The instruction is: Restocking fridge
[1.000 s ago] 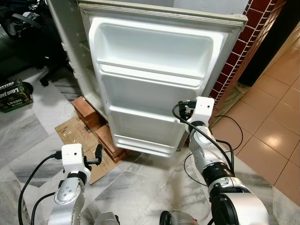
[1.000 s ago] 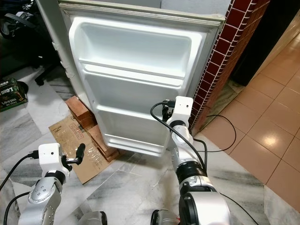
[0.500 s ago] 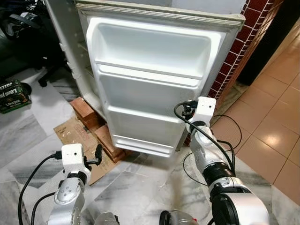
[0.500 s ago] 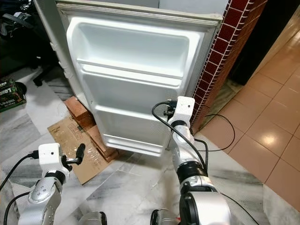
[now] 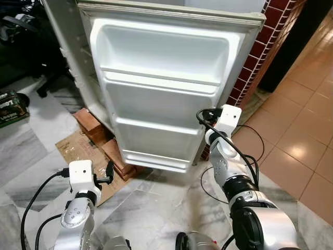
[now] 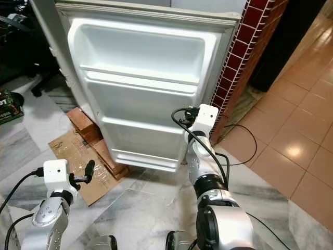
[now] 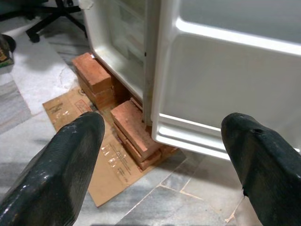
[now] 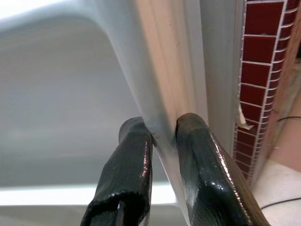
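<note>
The white fridge door stands swung open, its inner shelves empty. My right gripper is shut on the raised rim of the door's inner liner at mid height, one black finger on each side of the rim. In the left eye view the right wrist sits against the door's edge. My left gripper is open and holds nothing, low over the floor in front of the fridge's base; one of its fingers points up.
The fridge body rests on red bricks over flattened cardboard. A red tiled wall lies just right of the door. A printed box and an office chair are at the left. A black cable trails on the floor.
The whole picture has shifted left, so the camera moved. My right gripper stays clamped on the door liner's rim and has hardly moved. The left arm has not moved.
</note>
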Motion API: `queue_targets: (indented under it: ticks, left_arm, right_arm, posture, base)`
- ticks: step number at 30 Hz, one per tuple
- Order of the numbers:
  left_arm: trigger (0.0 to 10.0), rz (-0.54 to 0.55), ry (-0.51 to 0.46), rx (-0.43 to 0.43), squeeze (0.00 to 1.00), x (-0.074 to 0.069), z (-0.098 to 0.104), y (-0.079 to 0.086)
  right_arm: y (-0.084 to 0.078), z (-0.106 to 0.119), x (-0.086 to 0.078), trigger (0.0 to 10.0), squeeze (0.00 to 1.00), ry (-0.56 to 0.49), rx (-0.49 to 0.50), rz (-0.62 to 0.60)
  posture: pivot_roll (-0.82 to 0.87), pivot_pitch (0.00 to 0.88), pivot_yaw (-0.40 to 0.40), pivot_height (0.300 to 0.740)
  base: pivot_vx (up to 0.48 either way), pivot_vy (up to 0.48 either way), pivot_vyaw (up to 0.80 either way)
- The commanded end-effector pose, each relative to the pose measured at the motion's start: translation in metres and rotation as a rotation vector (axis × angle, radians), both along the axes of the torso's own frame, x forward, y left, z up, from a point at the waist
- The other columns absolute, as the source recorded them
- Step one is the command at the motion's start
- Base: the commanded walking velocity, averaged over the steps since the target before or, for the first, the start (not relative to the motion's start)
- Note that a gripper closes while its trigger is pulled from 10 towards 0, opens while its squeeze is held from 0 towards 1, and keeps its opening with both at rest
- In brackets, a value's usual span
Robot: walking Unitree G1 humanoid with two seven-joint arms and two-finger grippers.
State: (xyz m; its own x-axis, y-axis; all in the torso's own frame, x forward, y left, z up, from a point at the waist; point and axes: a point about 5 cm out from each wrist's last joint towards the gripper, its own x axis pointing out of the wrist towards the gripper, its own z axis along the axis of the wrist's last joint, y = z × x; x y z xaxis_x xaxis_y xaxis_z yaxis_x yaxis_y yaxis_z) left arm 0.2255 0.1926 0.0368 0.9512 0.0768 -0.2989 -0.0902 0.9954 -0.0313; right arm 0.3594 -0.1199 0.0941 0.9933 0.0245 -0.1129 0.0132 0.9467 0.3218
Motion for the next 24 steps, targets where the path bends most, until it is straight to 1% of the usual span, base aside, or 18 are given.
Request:
queue_targets:
  ticks: [1,5,7,8,9,10,11,13,15,16,17,18,19,20,21,22,23,24]
  left_arm:
    - [10.0,0.008,0.022,0.013,0.0,-0.002,-0.004,0.003]
    - [10.0,-0.001,0.024,0.016,0.0,0.001,-0.004,0.003]
    - [10.0,-0.008,0.025,0.017,0.0,0.003,-0.004,0.003]
    - [10.0,-0.015,0.025,0.021,0.0,0.006,-0.004,0.003]
    - [10.0,-0.015,0.025,0.021,0.0,0.006,-0.004,0.003]
    - [10.0,-0.02,0.025,0.023,0.0,0.008,-0.004,0.004]
    - [10.0,-0.02,0.025,0.023,0.0,0.008,-0.004,0.004]
    - [10.0,-0.022,0.025,0.024,0.0,0.01,-0.004,0.004]
    - [10.0,-0.026,0.027,0.025,0.0,0.012,-0.004,0.005]
    - [10.0,-0.026,0.027,0.025,0.0,0.012,-0.004,0.005]
    - [10.0,-0.028,0.027,0.026,0.0,0.013,-0.004,0.005]
    - [10.0,-0.035,0.026,0.028,0.0,0.015,-0.005,0.005]
    - [10.0,-0.042,0.025,0.029,0.0,0.017,-0.004,0.005]
    - [10.0,-0.046,0.024,0.03,0.0,0.018,-0.004,0.005]
    - [10.0,-0.046,0.024,0.03,0.0,0.018,-0.004,0.005]
    - [10.0,-0.051,0.024,0.032,0.0,0.021,-0.004,0.005]
    - [10.0,-0.051,0.024,0.032,0.0,0.021,-0.004,0.005]
    - [10.0,-0.054,0.023,0.033,0.0,0.022,-0.004,0.005]
  right_arm:
    - [0.029,0.057,0.009,0.0,0.0,-0.276,0.042,0.188]
    - [0.025,0.062,0.001,0.0,0.0,-0.311,0.055,0.253]
    - [0.019,0.063,-0.008,0.0,0.0,-0.33,0.042,0.32]
    - [0.013,0.064,-0.017,0.0,0.0,-0.349,0.008,0.38]
    - [0.013,0.064,-0.017,0.0,0.0,-0.349,0.008,0.38]
    - [0.01,0.065,-0.026,0.0,0.0,-0.357,-0.003,0.436]
    - [0.01,0.065,-0.026,0.0,0.0,-0.357,-0.003,0.436]
    - [0.006,0.065,-0.04,0.0,0.0,-0.358,-0.042,0.519]
    - [0.005,0.064,-0.062,0.0,0.0,-0.331,-0.065,0.667]
    - [0.005,0.064,-0.062,0.0,0.0,-0.331,-0.065,0.667]
    - [0.004,0.063,-0.074,0.0,0.0,-0.323,-0.098,0.732]
    - [0.002,0.062,-0.088,0.0,0.0,-0.292,-0.091,0.818]
    - [-0.003,0.06,-0.104,1.3,0.0,-0.253,-0.077,0.9]
    - [-0.005,0.059,-0.114,10.0,0.0,-0.224,-0.063,0.955]
    - [-0.005,0.059,-0.114,10.0,0.0,-0.224,-0.063,0.955]
    - [-0.014,0.058,-0.133,10.0,0.14,-0.163,0.007,1.07]
    - [-0.014,0.058,-0.133,10.0,0.14,-0.163,0.007,1.07]
    - [-0.018,0.058,-0.137,10.0,0.98,-0.14,0.034,1.09]
  posture:
    - [0.12,0.123,-0.011,0.74]
    - [0.11,0.116,-0.004,0.74]
    - [0.1,0.112,0.003,0.74]
    - [0.09,0.107,0.006,0.74]
    - [0.09,0.107,0.006,0.74]
    - [0.08,0.104,0.012,0.74]
    - [0.08,0.104,0.012,0.74]
    - [0.07,0.102,0.018,0.74]
    - [0.06,0.097,0.023,0.74]
    - [0.06,0.097,0.023,0.74]
    - [0.05,0.095,0.027,0.74]
    - [0.04,0.091,0.031,0.74]
    - [0.04,0.09,0.035,0.74]
    - [0.03,0.089,0.04,0.74]
    - [0.03,0.089,0.04,0.74]
    - [0.03,0.082,0.046,0.74]
    - [0.03,0.082,0.046,0.74]
    - [0.03,0.081,0.048,0.74]
  base:
    - [0.0,0.0,0.0]
    - [0.0,0.0,0.0]
    - [0.0,0.0,0.0]
    - [0.0,0.0,0.0]
    - [0.0,0.0,0.0]
    - [0.0,0.0,0.0]
    - [0.0,0.0,0.0]
    - [0.0,0.0,0.0]
    - [0.0,0.0,0.0]
    - [0.0,0.0,0.0]
    - [0.0,0.0,0.0]
    - [0.0,0.0,0.0]
    - [0.0,0.0,0.0]
    - [0.0,0.0,0.0]
    - [0.0,0.0,0.0]
    - [0.0,0.0,0.0]
    - [0.0,0.0,0.0]
    - [0.0,0.0,0.0]
